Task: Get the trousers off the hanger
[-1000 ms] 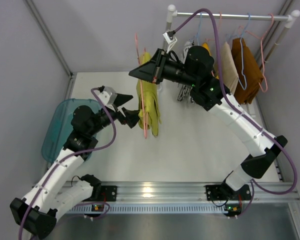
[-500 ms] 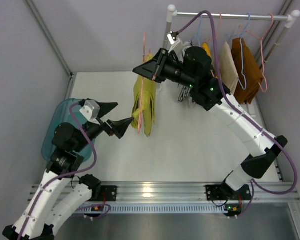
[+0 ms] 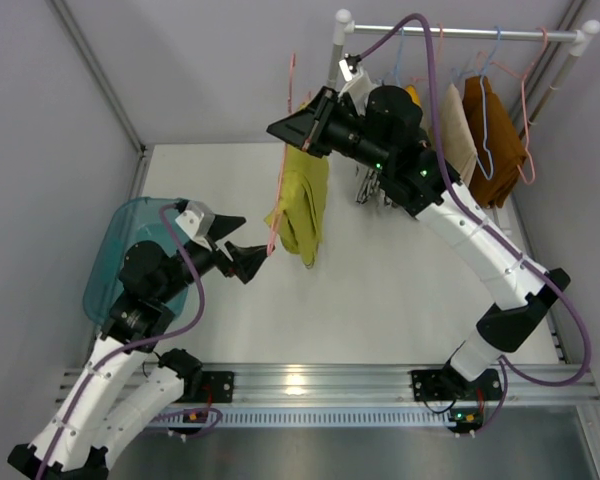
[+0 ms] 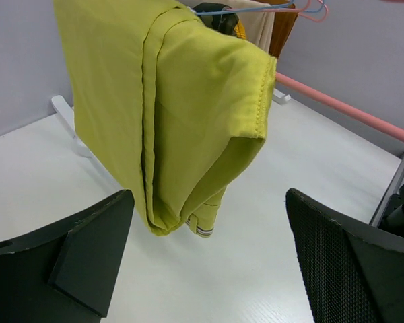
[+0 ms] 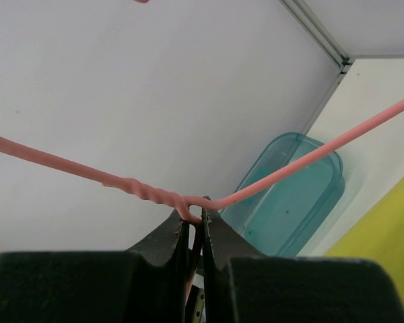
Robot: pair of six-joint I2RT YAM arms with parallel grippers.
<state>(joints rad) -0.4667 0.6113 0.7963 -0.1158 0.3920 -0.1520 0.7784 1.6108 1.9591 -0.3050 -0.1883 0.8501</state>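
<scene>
The yellow-green trousers [image 3: 300, 200] hang folded over the pink wire hanger [image 3: 281, 170], held in the air above the table. My right gripper [image 3: 292, 130] is shut on the hanger's twisted neck [image 5: 188, 205]. My left gripper [image 3: 238, 244] is open and empty, just left of and below the trousers' lower end. In the left wrist view the trousers [image 4: 168, 108] hang ahead between the two fingers [image 4: 87, 249], striped waistband edge [image 4: 203, 231] lowest, with the hanger's pink bar [image 4: 343, 108] to the right.
A teal plastic bin [image 3: 130, 250] sits at the table's left edge behind the left arm. A white clothes rail [image 3: 460, 33] at the back right holds blue and pink hangers with beige [image 3: 458, 130] and brown [image 3: 492, 135] garments.
The left gripper has pulled back from the trousers and moved down and left. The right gripper has moved the hanger and trousers slightly toward the back.
</scene>
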